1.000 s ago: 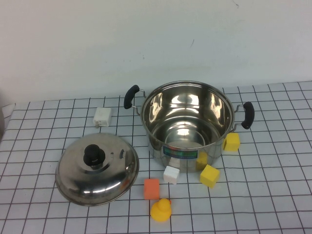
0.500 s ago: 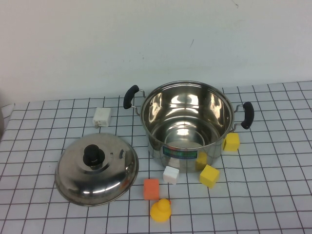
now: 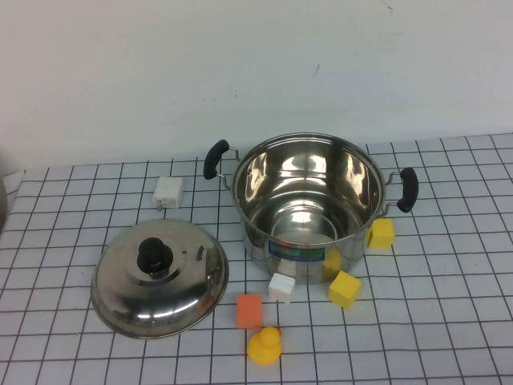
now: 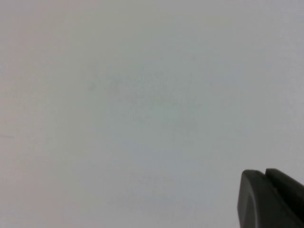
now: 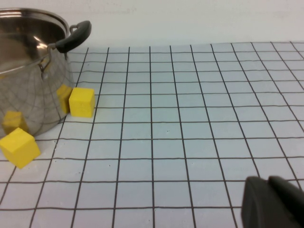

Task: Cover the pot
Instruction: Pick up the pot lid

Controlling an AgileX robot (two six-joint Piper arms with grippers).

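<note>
The pot [image 3: 309,200] is a shiny steel stockpot with two black side handles and a blue-green label [image 3: 298,250]. It stands open and empty at the table's middle right. It also shows in the right wrist view [image 5: 28,85]. The domed steel lid [image 3: 180,293] with a black knob [image 3: 154,257] lies on the table to the pot's front left. Neither arm shows in the high view. My left gripper [image 4: 265,173] is shut and faces a blank pale surface. My right gripper [image 5: 268,180] is shut, low over the table to the right of the pot.
Two yellow cubes [image 3: 381,233] [image 3: 345,289], a white cube [image 3: 281,286], an orange cube [image 3: 249,310] and a yellow rounded toy [image 3: 264,346] lie at the pot's front. A white block [image 3: 167,192] lies behind the lid. The table has a checked cloth [image 3: 449,321].
</note>
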